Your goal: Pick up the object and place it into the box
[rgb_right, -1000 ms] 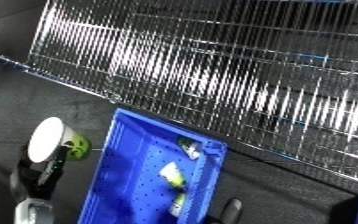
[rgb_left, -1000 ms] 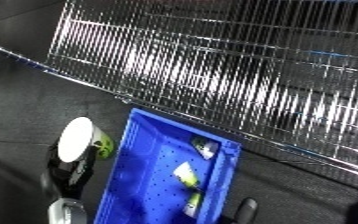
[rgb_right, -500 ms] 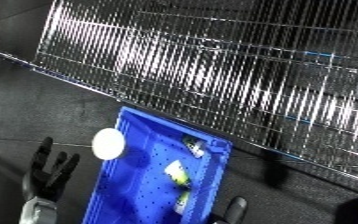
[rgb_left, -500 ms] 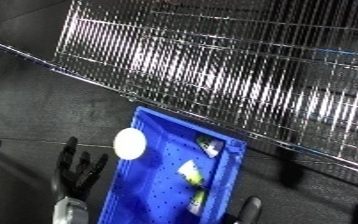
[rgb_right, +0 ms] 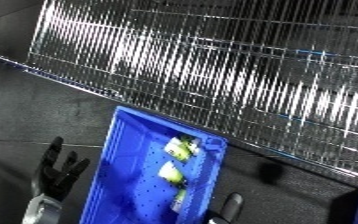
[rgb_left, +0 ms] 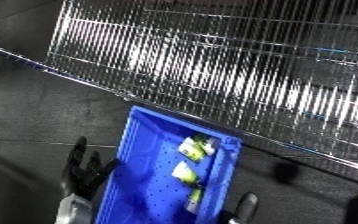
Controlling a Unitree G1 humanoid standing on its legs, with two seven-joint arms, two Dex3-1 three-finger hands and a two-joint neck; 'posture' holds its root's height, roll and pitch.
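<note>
One blue bin (rgb_left: pixel 140 165); three objects (rgb_left: pixel 186 172) inside; two robot hands (rgb_left: pixel 82 167).

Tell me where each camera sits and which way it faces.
Left eye view: on the robot's head, looking down at the blue perforated plastic bin; the left robot hand, fingers straight, shows beside it.
Right eye view: same head, same downward look; a right robot hand fingertip shows at the lower edge.
Both share the bin and the silver wire rack.

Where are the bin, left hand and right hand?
bin (rgb_left: pixel 131 150): left eye view, left wall.
left hand (rgb_right: pixel 58 171): right eye view, palm.
right hand (rgb_right: pixel 232 202): right eye view, a finger at the bottom edge.
</note>
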